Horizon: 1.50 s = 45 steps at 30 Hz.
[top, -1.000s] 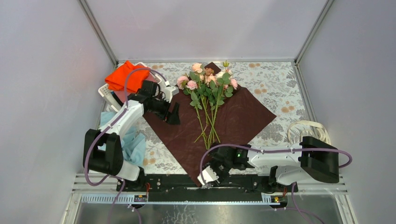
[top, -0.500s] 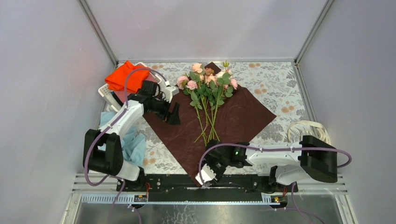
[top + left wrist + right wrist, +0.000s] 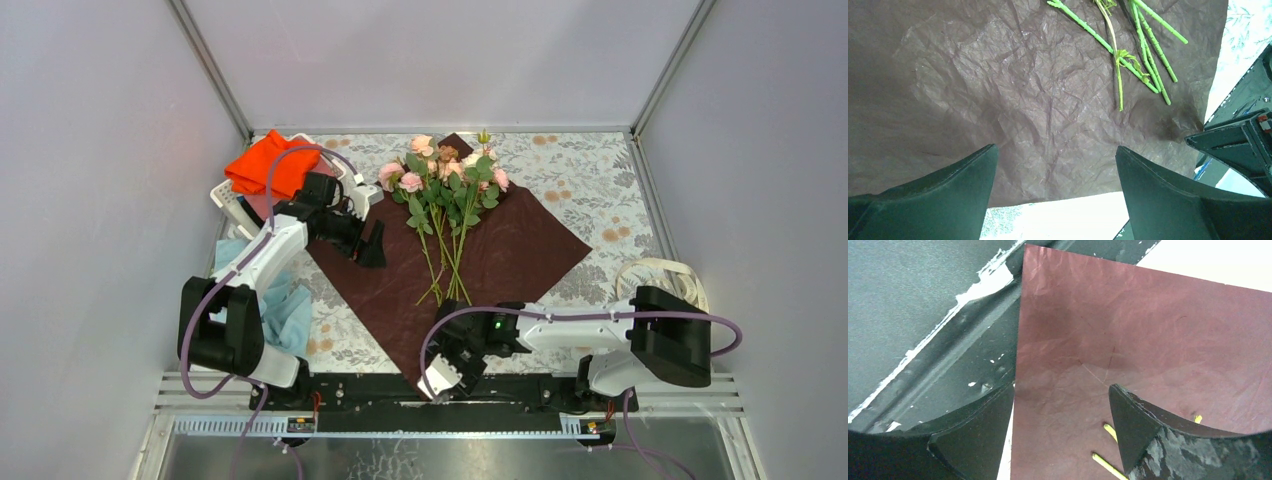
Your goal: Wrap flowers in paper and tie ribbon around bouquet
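I keep the flowers [image 3: 445,185] along the diagonal of the flat paper [image 3: 520,250], heads at its far corner, presumably for folding; left gripper [image 3: 372,248] spread over the left corner, right gripper [image 3: 440,377] spread at the near corner, both empty.

Top view: wrist housing hides the right gripper [image 3: 1062,390] fingertips, so I can't tell whether they touch the paper [image 3: 520,250]. The ribbon [image 3: 655,270] is partly behind the right arm [image 3: 670,350], and the light blue cloth [image 3: 290,315] partly under the left arm [image 3: 255,270]. Left wrist view cuts the flowers [image 3: 1150,65] at the top edge, stems only. Right wrist view shows only stem tips.
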Available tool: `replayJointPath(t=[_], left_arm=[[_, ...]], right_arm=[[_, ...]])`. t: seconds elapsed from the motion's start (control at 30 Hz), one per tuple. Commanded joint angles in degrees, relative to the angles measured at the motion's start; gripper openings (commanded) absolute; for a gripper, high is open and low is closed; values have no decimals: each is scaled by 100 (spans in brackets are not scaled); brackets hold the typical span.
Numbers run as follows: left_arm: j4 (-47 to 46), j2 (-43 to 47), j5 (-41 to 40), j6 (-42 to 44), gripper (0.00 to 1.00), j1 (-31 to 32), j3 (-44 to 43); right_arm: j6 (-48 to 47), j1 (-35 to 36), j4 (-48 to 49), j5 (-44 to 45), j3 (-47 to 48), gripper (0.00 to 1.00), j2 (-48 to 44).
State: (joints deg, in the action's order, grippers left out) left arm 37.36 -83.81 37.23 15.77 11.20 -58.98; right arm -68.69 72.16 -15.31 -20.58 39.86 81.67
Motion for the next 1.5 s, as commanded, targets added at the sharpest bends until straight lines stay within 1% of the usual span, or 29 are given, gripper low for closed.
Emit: replayJointPath(t=[0.0, 0.07, 0.2, 0.43, 0.53, 0.63, 0.7, 0.77, 0.87, 0.9, 0.97, 1.03, 1.1, 1.2, 1.3, 1.37, 1.43, 1.47], left_arm=[[-23, 106, 98, 149, 95, 3, 78], [-24, 81, 132, 146, 95, 6, 67], [-19, 49, 150, 124, 95, 7, 58], [-19, 136, 82, 176, 95, 4, 93], [-19, 137, 100, 180, 95, 9, 104], [-24, 120, 100, 169, 95, 5, 87], [-19, 111, 104, 163, 95, 5, 76], [-23, 119, 113, 147, 95, 5, 67], [-19, 184, 170, 202, 94, 13, 97], [20, 211, 201, 299, 93, 30, 99], [287, 297, 264, 683, 90, 156, 71], [614, 412, 261, 1130, 87, 412, 44], [868, 588, 312, 1570, 87, 702, 72], [1017, 969, 896, 2329, 87, 863, 255], [1169, 1351, 1215, 2923, 90, 892, 439], [1401, 1504, 1348, 3326, 93, 901, 514], [1487, 1593, 1430, 3507, 94, 992, 630], [1452, 1645, 1402, 3487, 95, 1148, 698]], right_arm=[[-68, 49, -574, -273, 259, 78, -199], [-12, 52, -382, -206, 154, 78, -200], [208, 52, 410, 112, -147, 76, -114], [183, 54, 463, 51, -132, 75, 173], [557, 52, 782, 162, -137, 72, 129], [850, 45, 993, 316, -159, 65, 79], [1067, 39, 1084, 448, -162, 58, 105], [1319, 8, 1130, 539, -148, 48, 136], [1548, -92, 1152, 507, -145, 29, 96], [1671, -156, 1153, 462, -140, 23, 54], [1913, -348, 1128, 239, -127, 16, -45], [2231, -652, 1095, -168, -125, 10, -95], [2595, -934, 1146, -524, -144, 6, -72], [3154, -1283, 1292, -885, -162, 1, 50], [3931, -1788, 1469, -1439, -182, 0, 145], [4440, -2014, 1898, -1829, -243, 0, 103], [4863, -2185, 2168, -2124, -327, 0, -9], [5059, -2289, 2241, -2255, -344, 0, -51]])
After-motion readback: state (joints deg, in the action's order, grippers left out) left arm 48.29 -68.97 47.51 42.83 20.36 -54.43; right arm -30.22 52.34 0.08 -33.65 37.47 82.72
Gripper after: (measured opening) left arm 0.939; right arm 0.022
